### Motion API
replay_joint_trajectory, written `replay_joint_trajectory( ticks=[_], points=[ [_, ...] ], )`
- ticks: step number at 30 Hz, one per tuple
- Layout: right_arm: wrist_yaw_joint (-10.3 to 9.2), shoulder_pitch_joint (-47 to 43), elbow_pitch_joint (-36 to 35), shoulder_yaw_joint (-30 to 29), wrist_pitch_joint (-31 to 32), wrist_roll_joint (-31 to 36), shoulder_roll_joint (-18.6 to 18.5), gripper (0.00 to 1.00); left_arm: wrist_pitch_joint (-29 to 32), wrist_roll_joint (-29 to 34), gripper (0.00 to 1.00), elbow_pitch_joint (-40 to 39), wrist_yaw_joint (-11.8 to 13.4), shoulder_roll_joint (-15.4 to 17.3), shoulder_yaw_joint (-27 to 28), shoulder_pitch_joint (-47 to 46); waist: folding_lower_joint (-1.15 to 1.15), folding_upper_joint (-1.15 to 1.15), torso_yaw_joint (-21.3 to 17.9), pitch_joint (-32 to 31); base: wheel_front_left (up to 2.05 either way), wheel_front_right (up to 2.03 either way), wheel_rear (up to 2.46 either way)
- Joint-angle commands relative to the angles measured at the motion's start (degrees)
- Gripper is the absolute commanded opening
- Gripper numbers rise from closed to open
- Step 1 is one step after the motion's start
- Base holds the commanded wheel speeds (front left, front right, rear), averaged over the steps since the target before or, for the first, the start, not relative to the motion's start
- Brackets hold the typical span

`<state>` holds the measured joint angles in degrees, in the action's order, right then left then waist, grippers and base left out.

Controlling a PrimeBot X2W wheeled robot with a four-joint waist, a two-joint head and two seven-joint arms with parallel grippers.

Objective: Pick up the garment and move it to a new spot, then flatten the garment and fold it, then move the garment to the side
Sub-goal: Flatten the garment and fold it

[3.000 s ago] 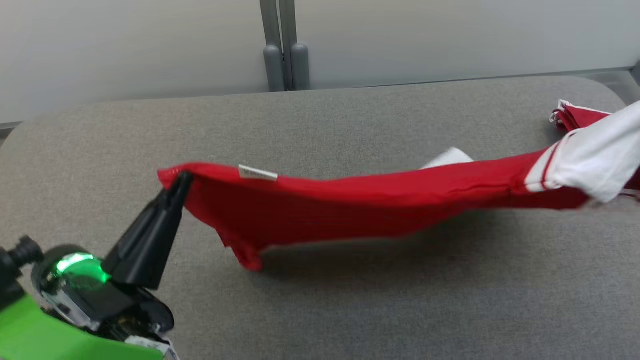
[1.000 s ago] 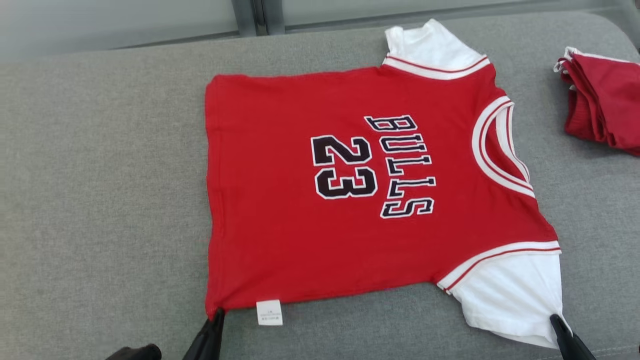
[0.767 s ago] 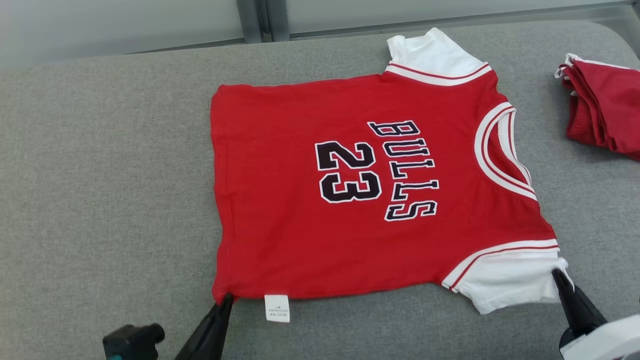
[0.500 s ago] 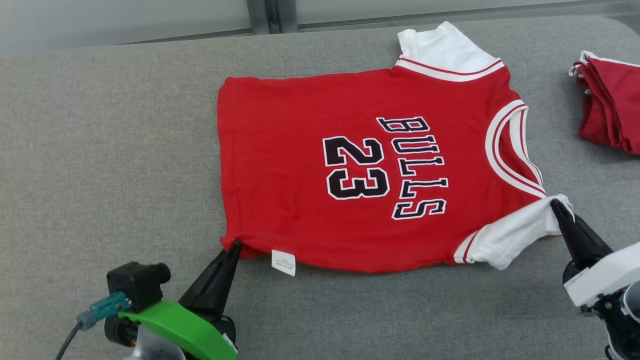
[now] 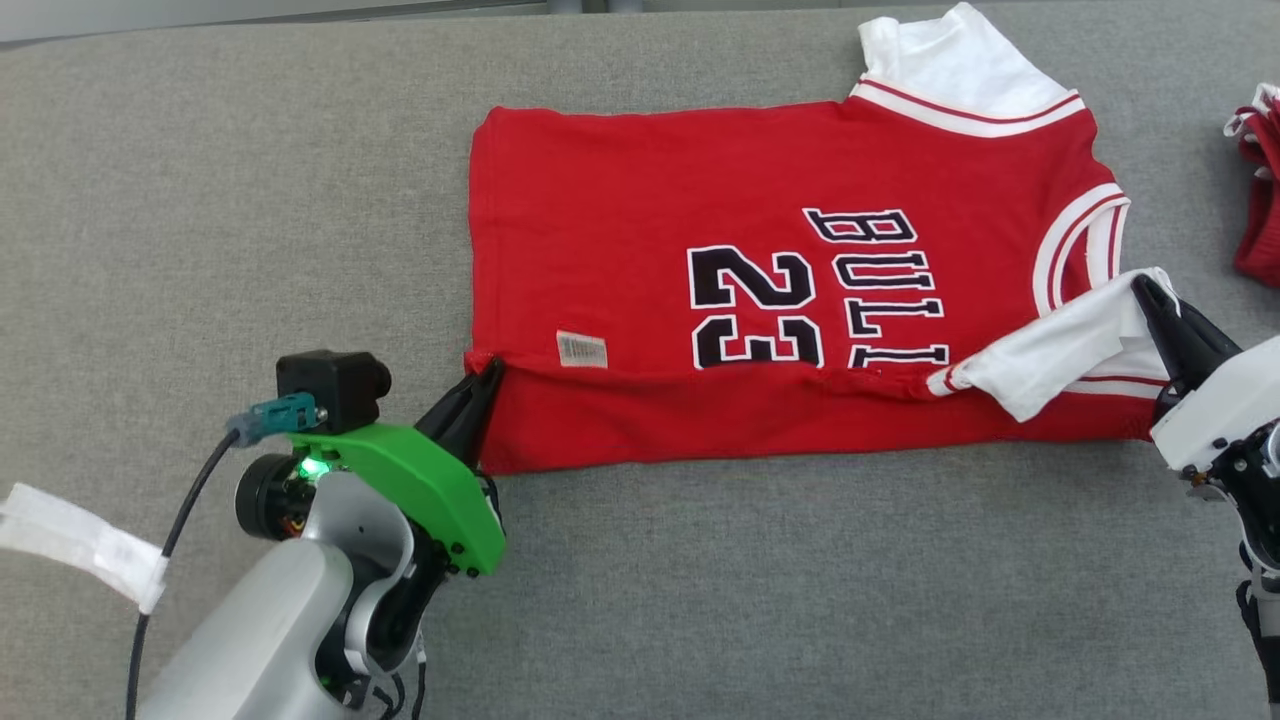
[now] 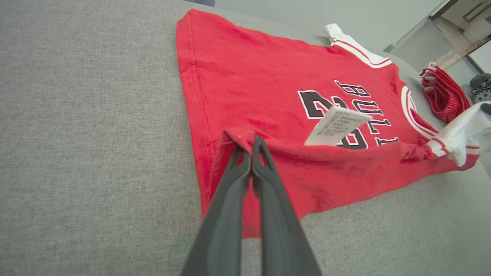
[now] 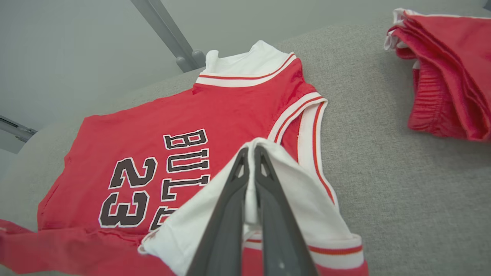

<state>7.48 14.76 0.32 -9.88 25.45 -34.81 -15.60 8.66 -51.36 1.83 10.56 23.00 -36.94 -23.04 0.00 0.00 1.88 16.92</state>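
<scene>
A red jersey (image 5: 640, 200) printed BULLS 23 lies spread across the grey fabric-covered worktop (image 5: 250, 180), its hem toward the robot's left and its white-trimmed neckline toward the right. The left tool (image 5: 488, 370), its two dark fingers pinched tight together, has hold of the near hem corner of the jersey. The right tool (image 5: 1145, 288), closed just as tightly, grips the edge of the near sleeve (image 5: 1040, 355), which is white with a red stripe. Both held parts are raised off the worktop and sit over the body of the jersey, so the near side is doubled over in a long red band from hem to shoulder. That band hides the lower part of the number and lettering. A small care label (image 5: 582, 349) sits on the turned-over edge just beside the left tool; in the left wrist view it stands up from the fold. The far sleeve (image 5: 950, 55), also white, lies flat at the jersey's far edge. A second red garment (image 5: 1262, 200) with white trim lies bunched at the right edge of the worktop, well apart from the jersey. A green bracket (image 5: 420, 490) and a small black camera (image 5: 330, 385) ride on the left arm's silver wrist.
</scene>
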Motion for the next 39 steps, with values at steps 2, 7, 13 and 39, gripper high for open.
replay_joint_trajectory(
  ticks=[2,7,13,39],
  points=[
    [0.02,2.28,1.54,0.09,-0.38,1.22,0.17,0.0,0.56,-0.38,0.0,2.86,-0.6,-1.1,-0.1,-2.88,0.0,0.0,0.44,0.74,0.0,0.0,0.0],
    [0.01,5.21,5.2,1.14,-1.06,3.07,0.23,0.07,0.14,-0.57,0.35,8.64,-3.02,-3.35,-0.67,-6.63,0.0,0.0,0.16,1.31,0.0,0.0,0.0],
    [0.02,0.93,3.08,4.89,0.66,4.58,-2.61,1.0,-4.72,-0.53,1.0,12.35,-7.28,-4.07,-0.03,-7.74,0.0,0.0,-0.32,0.89,0.0,0.0,0.0],
    [0.01,-8.45,-2.4,4.23,2.83,11.59,-9.04,1.0,-5.75,-5.44,1.0,4.76,-6.72,-0.51,0.53,5.58,0.0,0.0,-0.69,7.92,0.0,0.0,0.0]
  ],
)
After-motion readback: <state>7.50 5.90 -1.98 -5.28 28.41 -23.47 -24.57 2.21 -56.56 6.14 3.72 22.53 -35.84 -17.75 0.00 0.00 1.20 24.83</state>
